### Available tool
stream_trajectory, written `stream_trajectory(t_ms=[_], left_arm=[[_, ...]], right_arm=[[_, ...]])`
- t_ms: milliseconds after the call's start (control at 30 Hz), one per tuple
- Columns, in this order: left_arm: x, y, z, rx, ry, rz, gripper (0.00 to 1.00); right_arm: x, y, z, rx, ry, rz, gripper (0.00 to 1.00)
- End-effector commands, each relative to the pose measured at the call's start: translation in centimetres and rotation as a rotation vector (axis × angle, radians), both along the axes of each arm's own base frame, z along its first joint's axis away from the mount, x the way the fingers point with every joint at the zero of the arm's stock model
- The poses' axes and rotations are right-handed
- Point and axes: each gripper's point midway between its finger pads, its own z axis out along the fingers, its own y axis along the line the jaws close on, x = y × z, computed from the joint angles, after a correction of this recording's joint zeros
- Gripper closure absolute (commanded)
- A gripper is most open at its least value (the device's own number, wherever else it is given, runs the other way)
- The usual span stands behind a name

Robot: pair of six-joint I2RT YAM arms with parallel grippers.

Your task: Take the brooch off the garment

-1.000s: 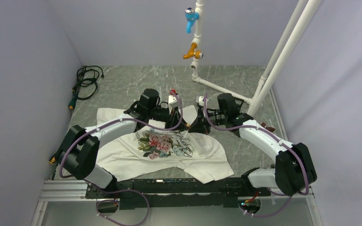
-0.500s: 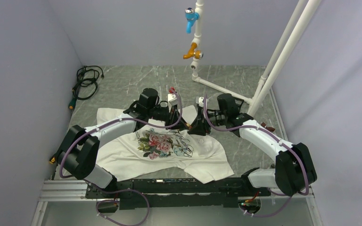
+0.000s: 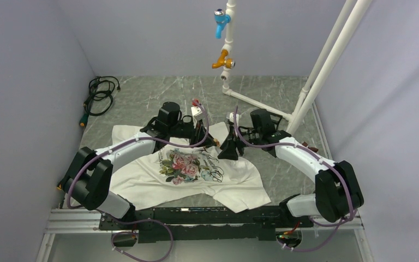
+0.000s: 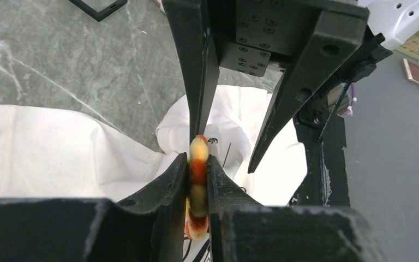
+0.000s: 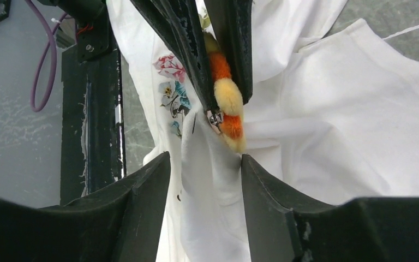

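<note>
Between the tips of the left gripper (image 4: pixel 198 159) I see the brooch (image 4: pixel 198 185), pinched edge-on. The two black jaws press on its flat sides with only its thickness between them, and its fuzzy orange and yellow rim stands out past them. So this gripper is closed down on the brooch.

Opposite, almost tip to tip with it, is the right gripper (image 5: pixel 204 164). Its jaws stand wide apart and grip nothing; a raised fold of the shirt (image 5: pixel 349 109) passes up between them. In the right wrist view the brooch is at 12 o'clock from this gap. The cloth there is pulled up into a peak that meets a small metal clasp (image 5: pixel 214 117) on the back of the brooch. I cannot tell if the pin goes through the cloth or only lies against it. The lower orange tip of the brooch is just beside the jaw at 3 o'clock; contact I cannot judge.

From the top camera, both grippers meet over the far part of the shirt, at about 1 o'clock from the rose print (image 3: pixel 188 166). The shirt lies spread and wrinkled on the grey marbled table (image 3: pixel 142 93), close to the arm bases. A black cable (image 3: pixel 99 94) is coiled at 10 o'clock of the table. White pipes (image 3: pixel 322 71) rise at 2 o'clock, and a blue tap (image 3: pixel 220 23) hangs above a yellow tap (image 3: pixel 222 60) at 12 o'clock.
</note>
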Motion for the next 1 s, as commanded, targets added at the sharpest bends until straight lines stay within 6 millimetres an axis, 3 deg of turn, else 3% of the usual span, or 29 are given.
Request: stream_trajectory(t_ms=[0, 133, 333, 967], left_arm=[[0.8, 0.5, 1.7, -0.009, -0.097, 0.049, 1.00], [1.3, 1.0, 1.4, 0.021, -0.154, 0.059, 1.00], [2.1, 1.7, 0.7, 0.063, -0.184, 0.106, 1.00], [5.2, 5.1, -1.4, 0.225, -0.309, 0.203, 1.00]], right_arm=[[0.7, 0.6, 0.5, 0.034, 0.000, 0.001, 0.51], [0.6, 0.5, 0.2, 0.029, 0.008, 0.005, 0.66], [0.4, 0.4, 0.2, 0.021, 0.006, 0.021, 1.00], [0.0, -0.2, 0.2, 0.006, -0.011, 0.032, 1.00]])
